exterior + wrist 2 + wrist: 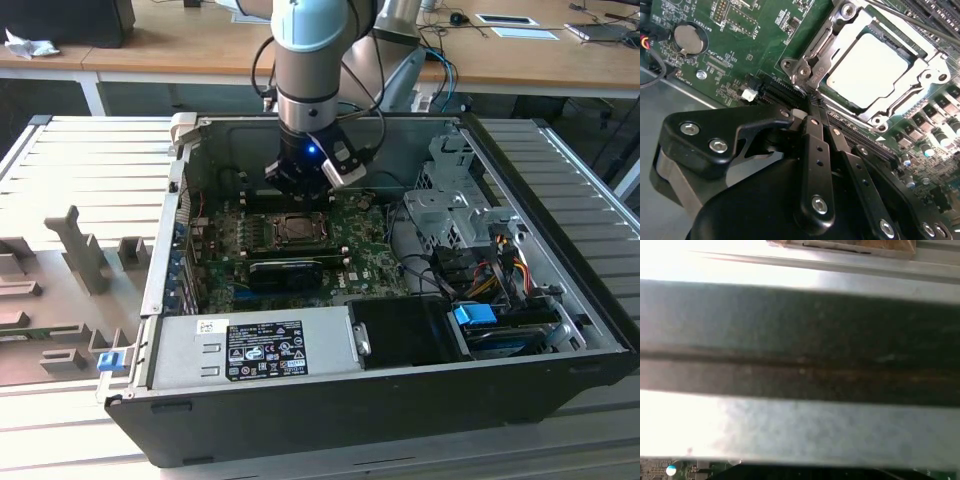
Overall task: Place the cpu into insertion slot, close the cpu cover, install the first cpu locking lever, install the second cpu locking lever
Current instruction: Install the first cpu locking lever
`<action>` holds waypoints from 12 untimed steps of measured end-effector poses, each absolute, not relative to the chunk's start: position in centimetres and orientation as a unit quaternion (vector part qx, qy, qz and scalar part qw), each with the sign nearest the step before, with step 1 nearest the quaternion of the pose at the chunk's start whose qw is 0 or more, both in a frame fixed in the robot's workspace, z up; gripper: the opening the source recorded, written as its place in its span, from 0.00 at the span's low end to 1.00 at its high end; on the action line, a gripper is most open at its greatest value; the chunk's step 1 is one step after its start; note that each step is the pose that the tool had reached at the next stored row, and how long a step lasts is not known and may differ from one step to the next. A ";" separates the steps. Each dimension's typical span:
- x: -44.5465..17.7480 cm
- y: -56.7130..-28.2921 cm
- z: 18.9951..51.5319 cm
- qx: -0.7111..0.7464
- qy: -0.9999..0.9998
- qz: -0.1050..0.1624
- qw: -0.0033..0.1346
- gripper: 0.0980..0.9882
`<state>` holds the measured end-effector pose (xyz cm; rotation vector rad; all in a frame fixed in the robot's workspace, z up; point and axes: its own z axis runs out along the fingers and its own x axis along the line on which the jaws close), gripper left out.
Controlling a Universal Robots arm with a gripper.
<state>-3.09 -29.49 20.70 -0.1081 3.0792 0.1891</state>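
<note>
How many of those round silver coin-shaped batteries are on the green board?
1: the round silver coin battery sits on the green motherboard in the second wrist view, off to one side of the silver-framed square socket. Others may be hidden behind the black gripper.

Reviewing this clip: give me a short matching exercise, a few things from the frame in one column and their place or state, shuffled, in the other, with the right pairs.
Things
1. cpu
2. cpu cover
3. gripper
4. coin cell battery

Place or state
A. round and silver, on the green board apart from the socket
B. black fingers together, tips at the socket's corner
C. pale square seated in the insertion slot
D. metal frame lying around the chip's edges

Pairs: 1-C, 2-D, 3-B, 4-A
</note>
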 end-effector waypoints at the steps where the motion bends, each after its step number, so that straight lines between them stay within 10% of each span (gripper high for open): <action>1: -3.1 -29.5 21.0 -0.035 0.997 0.061 0.027 0.01; 12: -3.1 -30.0 21.3 -0.035 0.997 0.061 0.027 0.01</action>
